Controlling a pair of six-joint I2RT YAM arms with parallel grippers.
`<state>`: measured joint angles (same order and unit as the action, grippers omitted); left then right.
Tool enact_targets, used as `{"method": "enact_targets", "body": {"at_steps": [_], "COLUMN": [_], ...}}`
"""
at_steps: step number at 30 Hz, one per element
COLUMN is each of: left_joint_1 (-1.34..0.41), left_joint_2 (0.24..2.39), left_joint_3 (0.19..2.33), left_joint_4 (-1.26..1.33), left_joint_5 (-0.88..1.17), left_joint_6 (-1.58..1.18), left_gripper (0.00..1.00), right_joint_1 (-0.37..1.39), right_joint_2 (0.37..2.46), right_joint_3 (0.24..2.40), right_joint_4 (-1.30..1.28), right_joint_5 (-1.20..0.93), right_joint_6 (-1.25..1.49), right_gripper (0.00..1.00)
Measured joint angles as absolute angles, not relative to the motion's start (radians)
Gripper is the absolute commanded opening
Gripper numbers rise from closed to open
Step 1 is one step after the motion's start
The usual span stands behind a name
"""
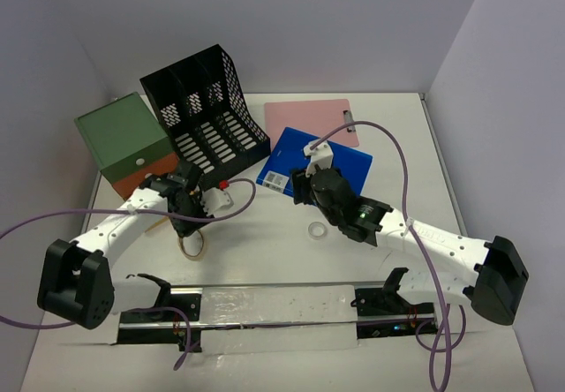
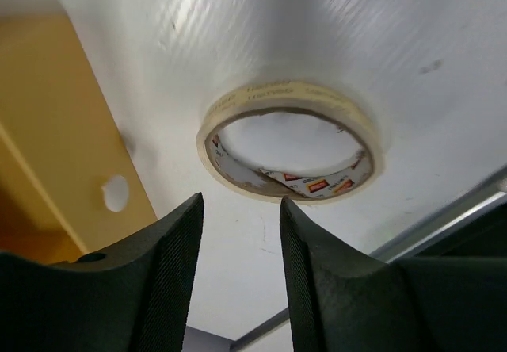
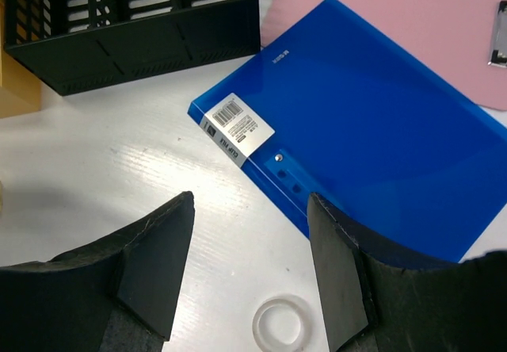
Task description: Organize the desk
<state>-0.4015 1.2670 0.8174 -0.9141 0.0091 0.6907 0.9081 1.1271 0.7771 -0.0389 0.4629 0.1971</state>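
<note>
- The desk [image 1: 265, 242] was smooth. The tape roll [image 2: 289, 94] lay flat on it and could have slid away if a finger pushed its side instead of going into its hole.
- The left claw [image 2: 239, 233] hung over the near edge of that roll, fingers spread, with nothing between them. If it came down too hard, the tips could have banged the desk.
- The box [image 1: 124, 140], green on top and orange below, sat just beside the left claw. A wide swing could have bumped it.
- The desk was a big white flat top with a dull look. It lay under both arms and filled the whole floor of the scene, with pale grey-purple walls around it.
- The right claw [image 3: 249, 225] was spread too and held nothing. It hung over bare desk, near the corner of the blue folder [image 3: 372, 146].
- That folder was thin and flat, so it looked hard to pinch. A push could have shoved it further over the pink board [image 3: 396, 19] it touched.
- A small clear ring [image 3: 259, 324] lay just under the right claw and could have been knocked away.
- The black rack [image 1: 207, 114] stood at the back, between the box and the pink board.
</note>
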Motion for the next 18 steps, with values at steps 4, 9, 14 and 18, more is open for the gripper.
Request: {"method": "enact_targets", "body": {"at_steps": [4, 9, 14, 18], "left_joint_1": [-0.400, -0.400, -0.400, -0.400], "left_joint_2": [1.271, 1.294, 1.357, 1.358], "left_joint_3": [0.776, 0.772, 0.722, 0.707], "left_joint_4": [-0.833, -0.696, -0.640, -0.654], "left_joint_5": [-0.053, -0.084, -0.081, -0.046], "left_joint_6": [0.682, 0.682, 0.686, 0.694], "left_gripper": [0.55, 0.56, 0.56, 0.55], "right_joint_1": [0.907, 0.907, 0.907, 0.907], "right_joint_2": [1.123, 1.121, 1.111, 1.096], "right_joint_3": [0.776, 0.776, 0.769, 0.757], "right_joint_4": [-0.048, -0.050, -0.054, -0.058], "right_joint_5": [0.452, 0.450, 0.450, 0.454], "right_joint_6": [0.212, 0.216, 0.216, 0.215], "right_gripper": [0.66, 0.66, 0.66, 0.66]}}
